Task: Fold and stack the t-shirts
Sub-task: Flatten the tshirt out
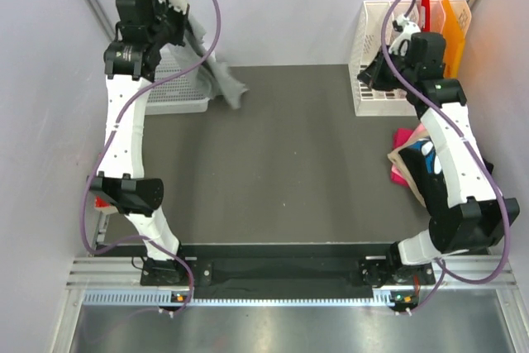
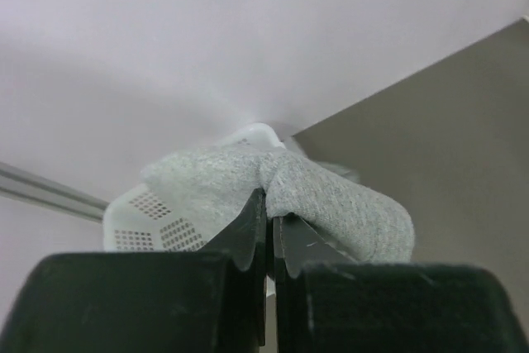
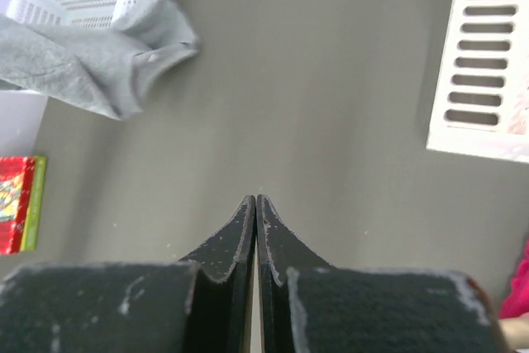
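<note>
Table (image 1: pixel 297 163) stretches far from the arm bases. Left basket (image 1: pixel 182 93) sits at the far left corner. Held t-shirt (image 1: pixel 227 84) is pinched in the left gripper (image 2: pixel 268 204) above that basket and drapes over its right rim, hanging down just right of it. Right basket (image 1: pixel 368 101) sits at the far right corner, with upright panels (image 1: pixel 450 22) on its right. Right gripper (image 3: pixel 255 204) hangs over the table beside the right basket. Pile of t-shirts (image 1: pixel 411 159) lies at the right edge, nearer than the right basket, partly under the right arm. Small packet (image 1: pixel 101 202) lies at the left edge.
</note>
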You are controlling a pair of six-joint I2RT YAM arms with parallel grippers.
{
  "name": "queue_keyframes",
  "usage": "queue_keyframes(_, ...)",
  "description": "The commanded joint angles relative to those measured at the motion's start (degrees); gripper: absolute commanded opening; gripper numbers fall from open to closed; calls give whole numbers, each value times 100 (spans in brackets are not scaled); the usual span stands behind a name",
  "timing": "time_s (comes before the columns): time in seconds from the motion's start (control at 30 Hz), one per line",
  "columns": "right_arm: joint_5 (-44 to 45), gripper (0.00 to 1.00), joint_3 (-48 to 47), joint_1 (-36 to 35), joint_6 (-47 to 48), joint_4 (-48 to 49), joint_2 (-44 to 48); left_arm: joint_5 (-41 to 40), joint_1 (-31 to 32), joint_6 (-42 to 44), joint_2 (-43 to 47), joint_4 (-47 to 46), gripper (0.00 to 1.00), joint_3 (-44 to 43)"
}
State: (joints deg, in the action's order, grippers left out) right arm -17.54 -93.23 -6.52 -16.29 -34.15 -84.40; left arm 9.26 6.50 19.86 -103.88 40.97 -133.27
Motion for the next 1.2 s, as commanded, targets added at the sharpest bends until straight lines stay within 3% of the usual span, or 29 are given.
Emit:
queue_keyframes(0.0, -425, 0, 585, -103, -181, 66, -111, 787, 53, -298, 43, 367, 0, 214)
queue_keyframes(0.37, -540, 0, 675, -666, -163, -373, -1306, 1789, 62, -429, 473, 1106, 0, 1057)
queue_keyframes(0.43, -540, 0, 526, -710, -251, -347, -1508, 1939, 105, -674, 377, 922, 0, 962)
queue_keyframes(0.6, -786, 0, 472, -736, -488, -145, -1738, 1712, 1000, -711, -263, 729, 0, -145)
queue_keyframes(0.83, -347, 0, 999, -692, -638, 198, -1221, 1035, 2731, -264, -669, -1001, 0, -911)
queue_keyframes(1.03, 286, 0, 1693, -420, -884, 708, -307, 754, 2901, -474, -669, -1750, 0, -1000)
queue_keyframes(1.17, 278, 0, 1835, -271, -849, 692, -208, 358, 2541, -456, 22, -1777, 0, -43)
